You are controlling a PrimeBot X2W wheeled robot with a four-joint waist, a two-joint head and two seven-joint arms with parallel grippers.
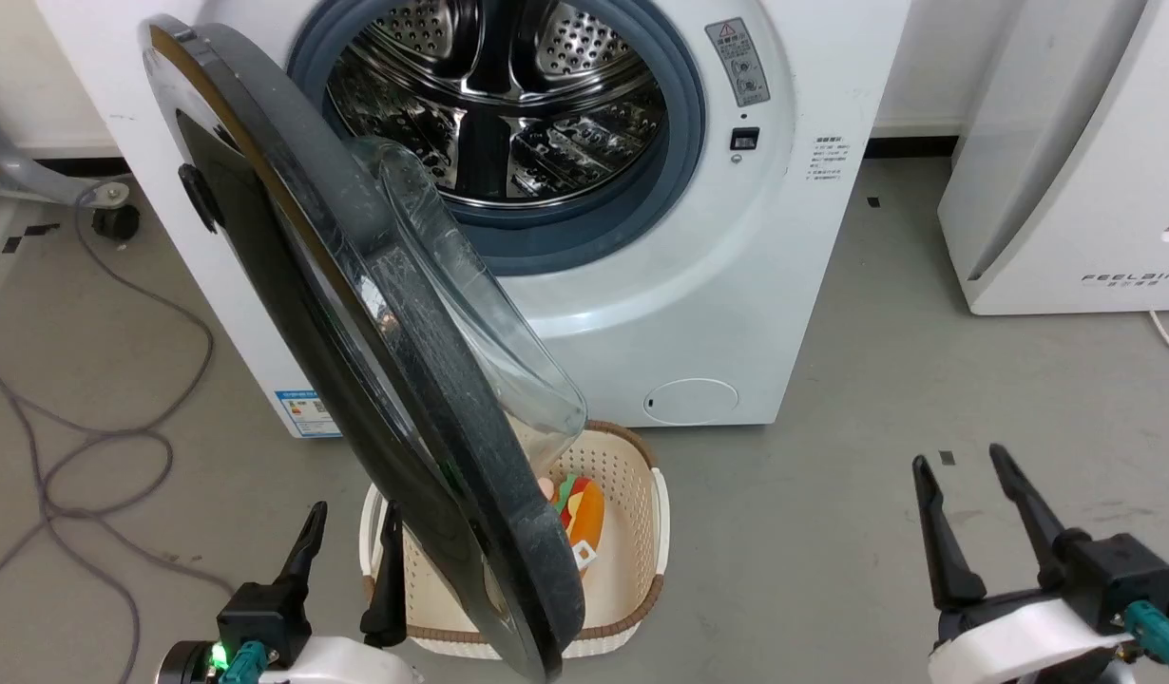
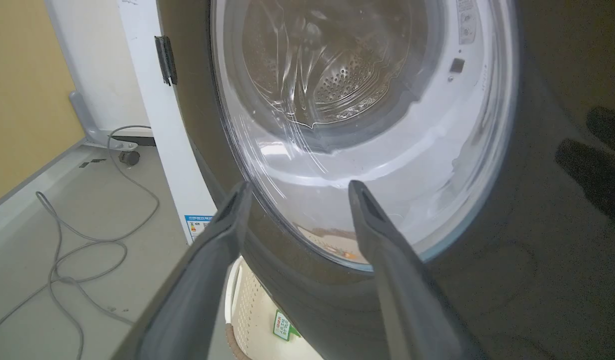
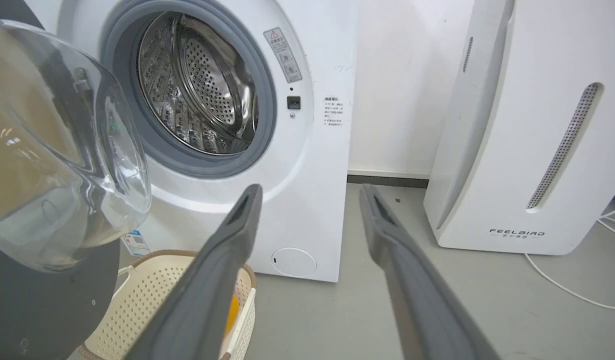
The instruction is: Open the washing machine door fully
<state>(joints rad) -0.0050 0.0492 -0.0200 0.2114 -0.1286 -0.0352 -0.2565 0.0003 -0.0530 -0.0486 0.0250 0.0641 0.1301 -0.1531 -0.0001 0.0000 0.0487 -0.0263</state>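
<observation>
Left gripper (image 1: pixel 354 513), wide open and empty like the right gripper (image 1: pixel 959 458), hangs just beside the outer face of the door (image 1: pixel 404 380), which stands half open over the basket (image 1: pixel 641 532), so a slow pull at the free rim, not the glass, seems best.

Head view: washing machine door (image 1: pixel 423 380) partly open, slanting 11 to 6 o'clock. It blocks left tool (image 1: pixel 354 510) dead ahead; fingers spread, close to outer face, contact unclear. Basket (image 1: pixel 632 456) on floor under door edge, 6 o'clock. Drum mouth (image 1: pixel 508 104) at 12, reachable from right side. Bare floor (image 1: pixel 832 494) 3 to 5 o'clock, ahead of right tool (image 1: pixel 958 456), fingers apart. White appliance (image 1: pixel 1050 190) walls off 2 o'clock. Cable (image 1: pixel 119 437) loops at 9.
</observation>
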